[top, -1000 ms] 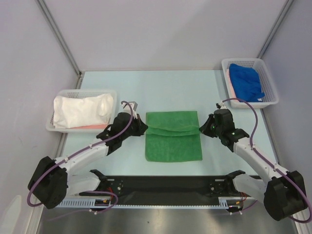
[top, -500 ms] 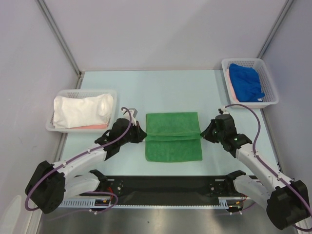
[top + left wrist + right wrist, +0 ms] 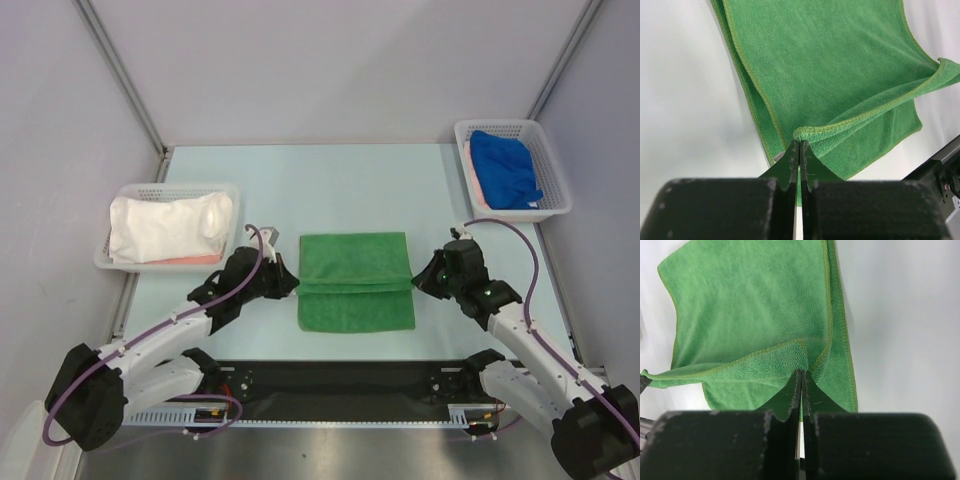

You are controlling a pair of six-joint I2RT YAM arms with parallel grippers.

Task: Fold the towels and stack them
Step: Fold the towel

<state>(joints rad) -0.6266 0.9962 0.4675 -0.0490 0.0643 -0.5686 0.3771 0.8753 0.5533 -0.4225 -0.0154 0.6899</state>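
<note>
A green towel [image 3: 355, 280] lies in the middle of the table, its far half doubled over toward the near edge. My left gripper [image 3: 291, 284] is shut on the folded layer's left corner, seen in the left wrist view [image 3: 800, 136]. My right gripper [image 3: 419, 281] is shut on its right corner, seen in the right wrist view [image 3: 801, 369]. The held edge [image 3: 355, 289] runs between the two grippers, well short of the towel's near edge. The green towel fills only part of both wrist views [image 3: 840, 75] [image 3: 755, 310].
A white basket [image 3: 130, 262] at the left holds a white towel [image 3: 168, 226] over something pink. A white basket [image 3: 556, 205] at the back right holds a blue towel [image 3: 505, 168] over a pink one. A black rail [image 3: 340, 380] lies along the near edge.
Both grippers have drawn the held towel edge toward the near side, but it is still well short of the front edge. The fold now covers more of the towel.
</note>
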